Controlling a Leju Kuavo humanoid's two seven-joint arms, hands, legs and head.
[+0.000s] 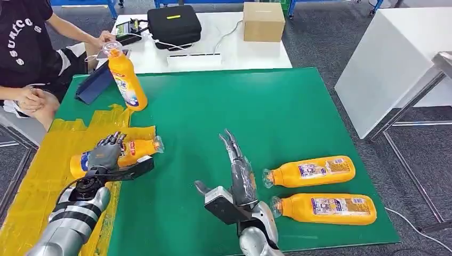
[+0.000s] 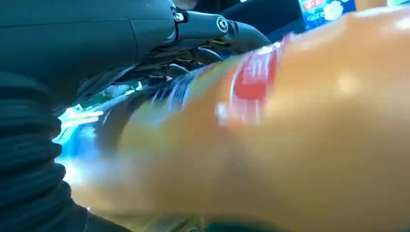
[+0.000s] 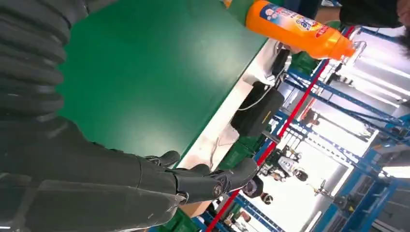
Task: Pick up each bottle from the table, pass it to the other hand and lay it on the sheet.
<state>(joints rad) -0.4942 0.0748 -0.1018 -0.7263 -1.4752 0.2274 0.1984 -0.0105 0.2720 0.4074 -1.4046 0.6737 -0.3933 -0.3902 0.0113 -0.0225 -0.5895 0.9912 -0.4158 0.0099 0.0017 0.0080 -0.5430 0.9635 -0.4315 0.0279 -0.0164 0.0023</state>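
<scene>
An orange bottle (image 1: 139, 149) lies on its side on the yellow sheet (image 1: 37, 176), cap toward the table's middle. My left hand (image 1: 106, 154) is open over it, fingers over the top and thumb along the near side. In the left wrist view the bottle (image 2: 290, 145) is a close blur under the fingers (image 2: 208, 29). My right hand (image 1: 237, 170) hovers over the green mat (image 1: 213, 106), fingers straight and apart, holding nothing. Two more orange bottles (image 1: 314, 172) (image 1: 325, 208) lie side by side just right of it. A fourth bottle (image 1: 127, 80) (image 3: 295, 21) stands upright at the far left.
A seated person at the far left has a hand (image 1: 104, 38) behind the upright bottle. A blue folder (image 1: 96, 82) leans beside it. Behind the mat, a white table carries a black case (image 1: 173, 24) and a cardboard box (image 1: 263, 21). A white bench (image 1: 394, 58) stands at the right.
</scene>
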